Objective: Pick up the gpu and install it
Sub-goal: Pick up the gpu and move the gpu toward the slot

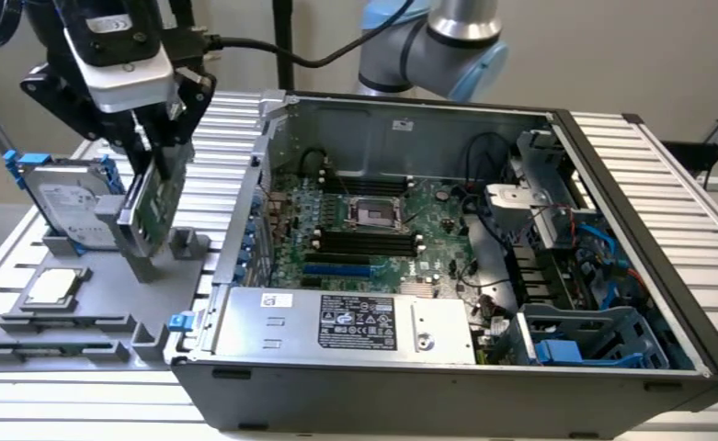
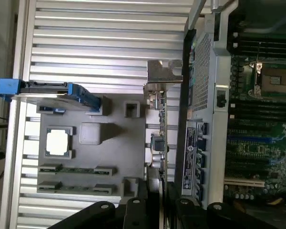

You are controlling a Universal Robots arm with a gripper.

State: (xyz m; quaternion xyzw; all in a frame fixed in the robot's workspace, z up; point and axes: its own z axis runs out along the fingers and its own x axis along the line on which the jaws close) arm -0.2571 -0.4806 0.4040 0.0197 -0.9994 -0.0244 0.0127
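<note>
**One card clamped upright beside the open case**

The gpu, a thin green circuit board with a silver end bracket, hangs on edge with the black gripper clamped on its upper edge. It is held in the air above the edge of a grey moulded tray. The tray carries a silver hard drive in a blue frame, a square silver processor chip and two memory sticks. Just beside it, the dark open computer case holds a green motherboard and a silver power supply.

Exterior view looks down obliquely, wrist view straight down; both share the tray.
</note>
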